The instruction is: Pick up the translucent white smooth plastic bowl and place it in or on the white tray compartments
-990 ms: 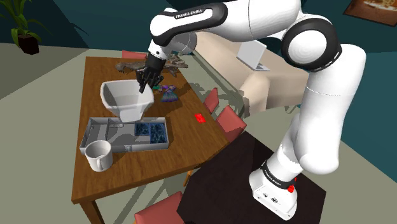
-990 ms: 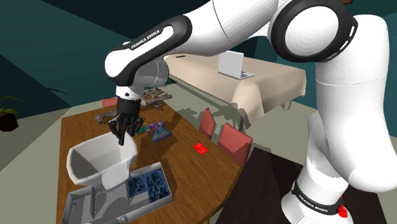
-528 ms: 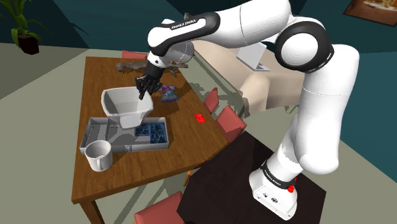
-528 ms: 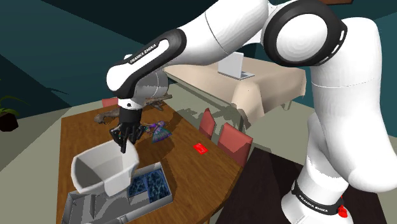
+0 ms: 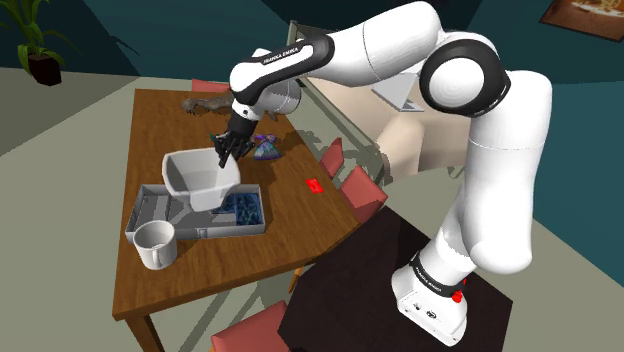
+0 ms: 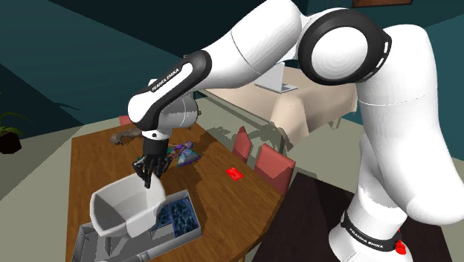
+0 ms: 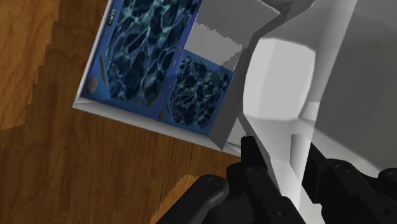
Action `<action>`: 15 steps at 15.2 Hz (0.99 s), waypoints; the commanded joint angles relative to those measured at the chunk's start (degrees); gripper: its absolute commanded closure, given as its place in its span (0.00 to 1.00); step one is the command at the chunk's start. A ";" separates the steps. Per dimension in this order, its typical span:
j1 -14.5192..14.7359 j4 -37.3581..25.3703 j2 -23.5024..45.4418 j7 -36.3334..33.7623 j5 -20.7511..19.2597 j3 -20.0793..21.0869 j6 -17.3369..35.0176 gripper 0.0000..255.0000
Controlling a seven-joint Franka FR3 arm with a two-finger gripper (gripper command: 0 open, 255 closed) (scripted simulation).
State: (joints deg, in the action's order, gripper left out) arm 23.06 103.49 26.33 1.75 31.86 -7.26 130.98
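The white bowl hangs low over the white compartment tray, tipped a little, with its base down among the tray's middle sections. My gripper is shut on the bowl's rim on the side toward the shoulder view's right. From the second exterior view the bowl covers much of the tray, and the gripper clasps its far rim. In the wrist view the black fingers pinch the bowl's wall by the tray's edge, to the side of the blue-patterned compartments.
A white mug stands on the wooden table just in front of the tray. A red card, a purple object and a brown object lie on the table. Red chairs line its right side.
The arm has lowered the bowl from above the tray down into it, shifting slightly toward the tray's middle. The grip on the rim has not changed.
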 commanded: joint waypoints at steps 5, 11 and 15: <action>-0.16 0.23 1.28 0.94 0.78 0.35 1.48 1.00; -0.14 0.21 1.29 0.94 0.78 0.33 1.46 0.00; -0.13 0.10 1.31 0.87 0.75 0.33 1.39 0.00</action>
State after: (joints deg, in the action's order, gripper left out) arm 22.93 103.60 27.65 2.63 32.62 -6.93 132.38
